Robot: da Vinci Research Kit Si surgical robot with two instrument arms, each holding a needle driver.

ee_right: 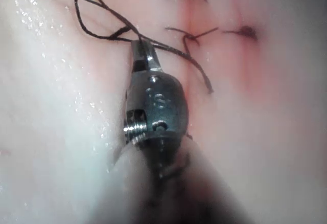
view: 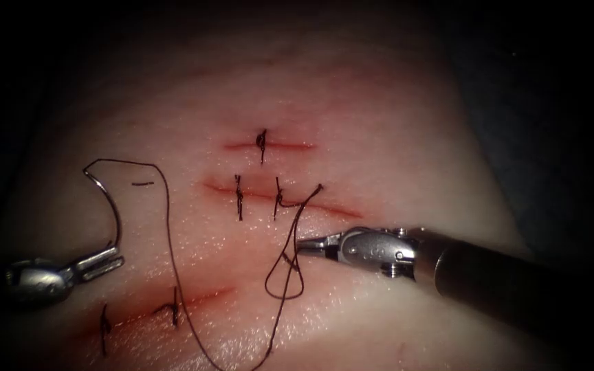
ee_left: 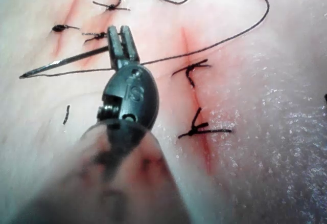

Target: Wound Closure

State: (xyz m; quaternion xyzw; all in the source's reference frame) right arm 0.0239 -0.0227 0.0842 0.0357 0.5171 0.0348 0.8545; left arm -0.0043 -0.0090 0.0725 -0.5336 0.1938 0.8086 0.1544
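Here the left claw (view: 108,260) clamps the needle (view: 108,199) near its tip, free above the tissue (view: 393,137) at nine o'clock of the cut (view: 280,198). The right claw (view: 304,244) seems closed on the thread (view: 173,275).

Thread (view: 173,275) cut off at the near edge of the endoscope view, low loop lost there. Left tool (view: 101,261) cut off at the left edge, shaft lost in the dark. Needle (view: 108,203) hidden where the jaws close on it. Right tool (view: 304,244) shaft fading into shadow at the right.
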